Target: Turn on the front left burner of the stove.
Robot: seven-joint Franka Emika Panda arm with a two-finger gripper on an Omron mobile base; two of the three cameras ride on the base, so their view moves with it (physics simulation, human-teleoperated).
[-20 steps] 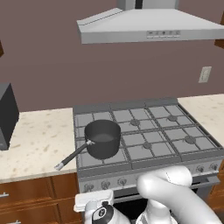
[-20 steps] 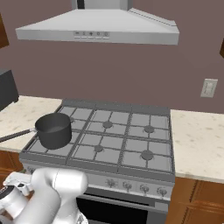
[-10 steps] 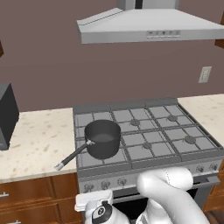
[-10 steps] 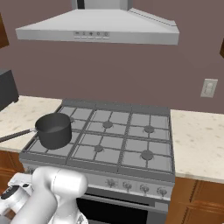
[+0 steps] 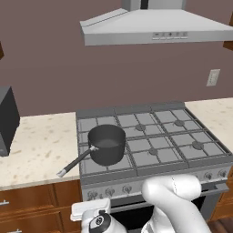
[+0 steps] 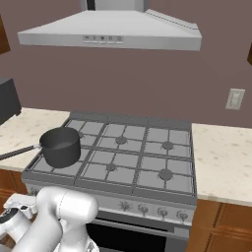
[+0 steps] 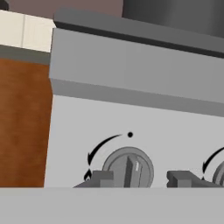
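Note:
The stove (image 5: 113,181) (image 6: 114,195) is a wide grey steel range with six grated burners. Its front left burner cap is hidden under a dark saucepan (image 5: 107,144) (image 6: 61,146) that stands on the front left grate (image 6: 53,168). In the hand view, the leftmost silver knob (image 7: 128,169) faces me on the stove's front panel (image 7: 78,127), with a black arrow arc and a dot above it. My gripper (image 7: 140,179) is open, with the dark fingertips (image 7: 99,178) standing on either side of that knob and not touching it.
A second knob (image 7: 218,173) peeks in at the right edge of the hand view. A brown cabinet face (image 7: 24,127) adjoins the stove's left side. The saucepan's long handle (image 5: 75,163) juts out over the speckled counter (image 5: 36,145). A range hood (image 5: 154,27) hangs above.

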